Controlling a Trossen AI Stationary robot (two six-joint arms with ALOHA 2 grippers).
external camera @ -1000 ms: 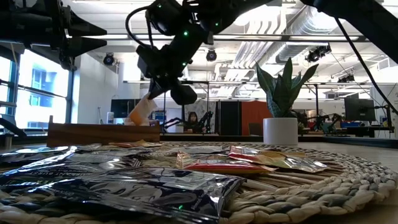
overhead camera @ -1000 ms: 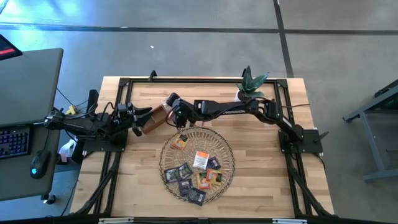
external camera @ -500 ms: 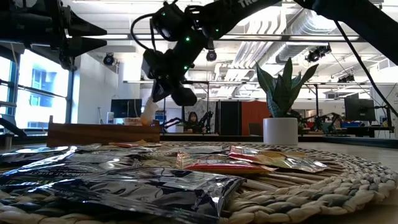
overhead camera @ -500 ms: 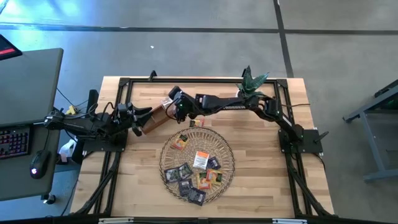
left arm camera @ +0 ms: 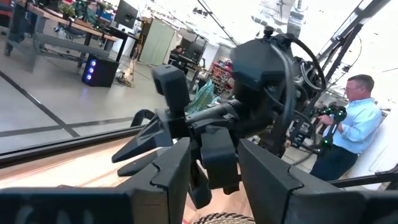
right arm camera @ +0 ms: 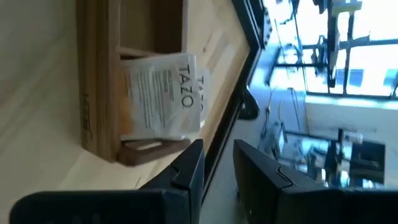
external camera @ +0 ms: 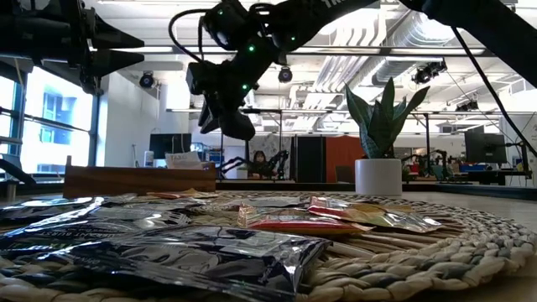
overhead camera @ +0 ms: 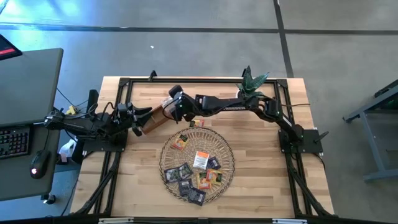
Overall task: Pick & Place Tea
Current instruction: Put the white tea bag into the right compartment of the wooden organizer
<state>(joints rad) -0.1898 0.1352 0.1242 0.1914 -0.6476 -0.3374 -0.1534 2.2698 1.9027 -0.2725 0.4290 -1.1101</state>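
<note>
A white-and-orange tea sachet [right arm camera: 163,96] stands on its edge in a compartment of the brown wooden box [right arm camera: 99,81], its top poking above the box wall [external camera: 186,159]. My right gripper [right arm camera: 217,146] hovers open just above it [external camera: 231,126], over the box's far end [overhead camera: 172,104]. Several more sachets [overhead camera: 199,160], white-and-orange and dark, lie flat in the round wicker tray [overhead camera: 163,163]. My left gripper [left arm camera: 214,180] is open at the box's left end [overhead camera: 138,121]; whether it touches the box does not show.
The box [overhead camera: 154,118] lies slanted between the arms, just beyond the tray. A potted plant [overhead camera: 252,84] stands at the far right of the table. Black frame rails border the table's edges. A person [left arm camera: 351,124] stands in the room behind.
My right gripper held the white-and-orange sachet over the box and let it go. The sachet dropped into a box compartment and now stands there. The gripper has since risen slightly.
</note>
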